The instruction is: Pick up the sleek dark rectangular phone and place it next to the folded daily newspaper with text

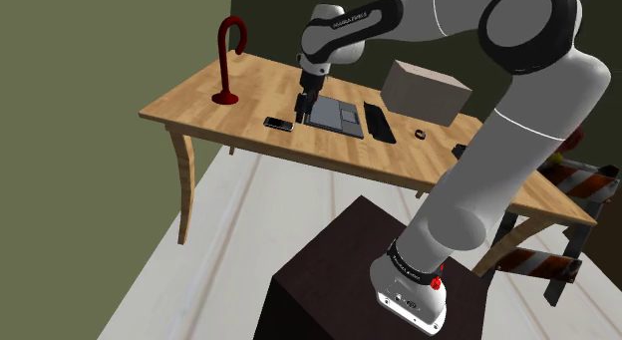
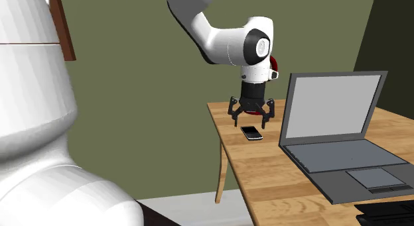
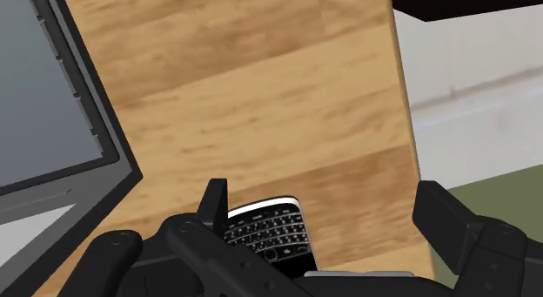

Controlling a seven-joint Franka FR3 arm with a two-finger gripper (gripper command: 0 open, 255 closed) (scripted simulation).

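**Fingers wide open over phone, nothing gripped**

Gripper (image 2: 252,118) hangs just above the desk (image 2: 265,178), pointing straight down. Fingers (image 3: 448,219) are spread far apart and touch nothing.

Phone (image 2: 251,132) lies flat on the desk, face up. It is black with a light rim, and the wrist view shows a keypad. In the second exterior view it sits just below and in front of the gripper, clear of both fingertips. In the wrist view the phone (image 3: 270,234) is closer to one finger than the other and not centred in the gap. Its near end is hidden behind the gripper body.

Shoulder view:
- Phone (image 1: 278,124) is on the desk (image 1: 199,101), just to that view's left of the gripper (image 1: 306,109).
- Grey laptop (image 1: 334,116) is just beside the phone on the other side of the gripper. Its lid is open and its screen is plain grey in the second exterior view (image 2: 332,109).
- Black keyboard (image 1: 379,122) is next to the laptop.
- Small dark object (image 1: 420,135) sits past the keyboard, too small to tell what it is.
- Grey-brown box (image 1: 427,91) is behind the keyboard.
- Red hooked stand (image 1: 229,64) is at the desk's far left end, well apart from the phone.

White arm (image 1: 518,119) reaches over from the dark stand (image 1: 329,268) at lower right.
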